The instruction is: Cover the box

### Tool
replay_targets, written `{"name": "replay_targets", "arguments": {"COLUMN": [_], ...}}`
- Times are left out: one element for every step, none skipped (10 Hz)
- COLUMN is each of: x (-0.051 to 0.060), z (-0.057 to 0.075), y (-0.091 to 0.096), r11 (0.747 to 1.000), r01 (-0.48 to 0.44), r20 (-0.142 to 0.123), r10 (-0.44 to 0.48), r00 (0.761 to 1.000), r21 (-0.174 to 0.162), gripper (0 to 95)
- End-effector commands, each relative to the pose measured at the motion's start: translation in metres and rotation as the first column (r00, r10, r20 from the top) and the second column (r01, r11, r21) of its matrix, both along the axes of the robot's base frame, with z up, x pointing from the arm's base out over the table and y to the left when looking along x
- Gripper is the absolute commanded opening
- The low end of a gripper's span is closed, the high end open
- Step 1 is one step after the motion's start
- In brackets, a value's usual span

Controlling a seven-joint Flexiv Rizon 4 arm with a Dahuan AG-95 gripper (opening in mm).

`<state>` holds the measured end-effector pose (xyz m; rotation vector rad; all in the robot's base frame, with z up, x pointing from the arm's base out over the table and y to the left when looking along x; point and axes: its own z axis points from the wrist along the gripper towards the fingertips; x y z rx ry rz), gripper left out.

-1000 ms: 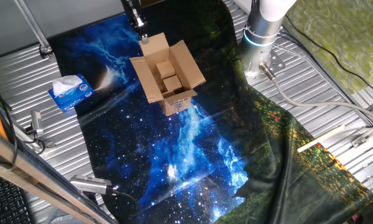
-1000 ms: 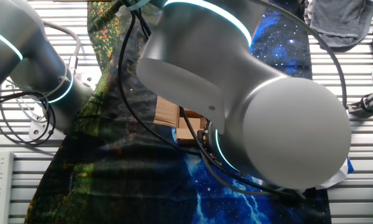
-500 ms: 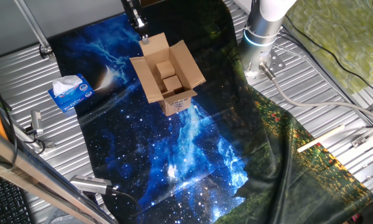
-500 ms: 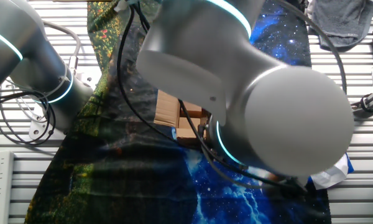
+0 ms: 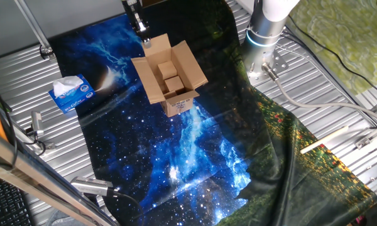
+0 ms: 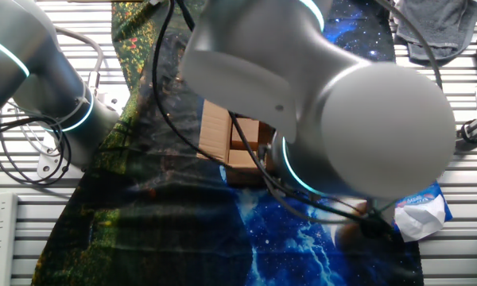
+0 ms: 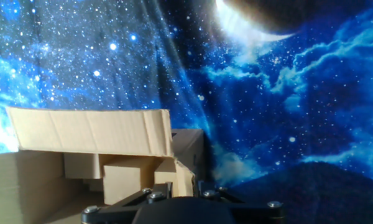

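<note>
The box (image 5: 170, 79) is a brown cardboard carton standing on the starry blue cloth, its four top flaps spread open and smaller cardboard pieces inside. A white label (image 5: 180, 105) faces the near side. My gripper (image 5: 142, 30) hangs at the far flap's outer edge, just behind the box; its jaws are too small to read here. In the hand view, the far flap (image 7: 90, 132) stands upright to the left and only the gripper's dark base (image 7: 180, 211) shows. The arm hides most of the box (image 6: 222, 135) in the other fixed view.
A blue and white tissue box (image 5: 71, 93) lies left of the carton on the cloth's edge. The arm's base (image 5: 264, 37) stands at the back right. A dark floral cloth (image 5: 289, 144) covers the right side. Metal rods and clamps (image 5: 38, 132) line the left.
In the other fixed view the arm's big joint has swung up and to the right, uncovering more of the tissue box. The gripper has crept slightly toward the carton; the flaps have not moved.
</note>
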<state>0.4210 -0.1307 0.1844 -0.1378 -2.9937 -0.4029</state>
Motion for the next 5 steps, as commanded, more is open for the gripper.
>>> {"name": "replay_targets", "arguments": {"x": [0.001, 0.001, 0.002, 0.004, 0.005], "z": [-0.001, -0.001, -0.001, -0.001, 0.000], "y": [0.004, 0.006, 0.008, 0.013, 0.016], "r11": [1.000, 1.000, 1.000, 1.000, 0.999], "r01": [0.010, 0.015, 0.017, 0.028, 0.035], "r20": [0.001, 0.002, 0.001, 0.000, 0.000], "r10": [-0.010, -0.015, -0.017, -0.028, -0.035], "r00": [1.000, 1.000, 1.000, 1.000, 0.999], "r21": [0.001, 0.003, 0.005, 0.006, 0.007], "gripper": [19.0, 19.0, 19.0, 19.0, 19.0]}}
